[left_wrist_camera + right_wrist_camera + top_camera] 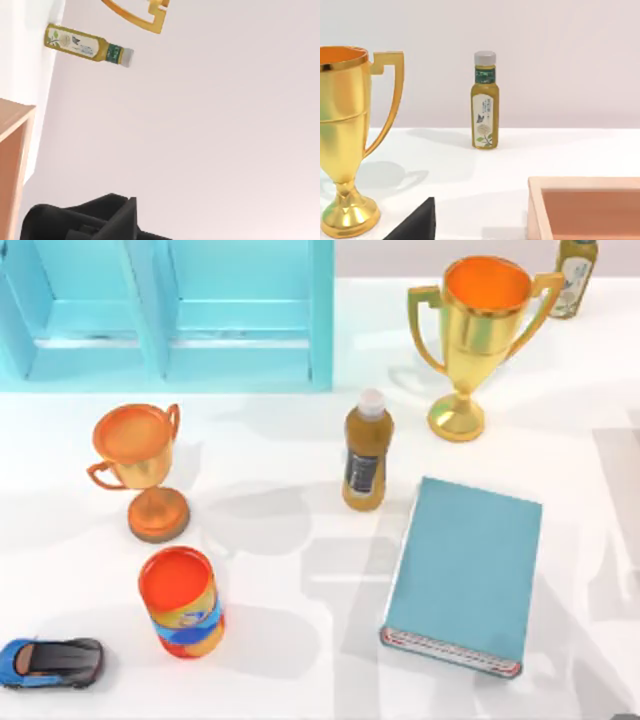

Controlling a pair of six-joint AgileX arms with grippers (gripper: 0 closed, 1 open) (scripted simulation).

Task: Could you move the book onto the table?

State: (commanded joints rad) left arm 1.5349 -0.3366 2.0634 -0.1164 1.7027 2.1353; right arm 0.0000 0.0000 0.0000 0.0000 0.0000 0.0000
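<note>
Book (463, 575) is lying flat on the white worktop (280, 660) beside a white-capped bottle (367, 452), while either pincer's state I cannot tell.

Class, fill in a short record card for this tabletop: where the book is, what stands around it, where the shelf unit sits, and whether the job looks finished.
book: teal book lying flat on the table, right of centre
nearest neighbour: brown bottle, upright, just beside its upper left corner
behind it: large gold trophy
far corner: green-yellow bottle, upright
left side: small orange trophy, red-topped can, blue toy car
shelf unit: turquoise shelf unit, top left
task state: book already on table
</note>
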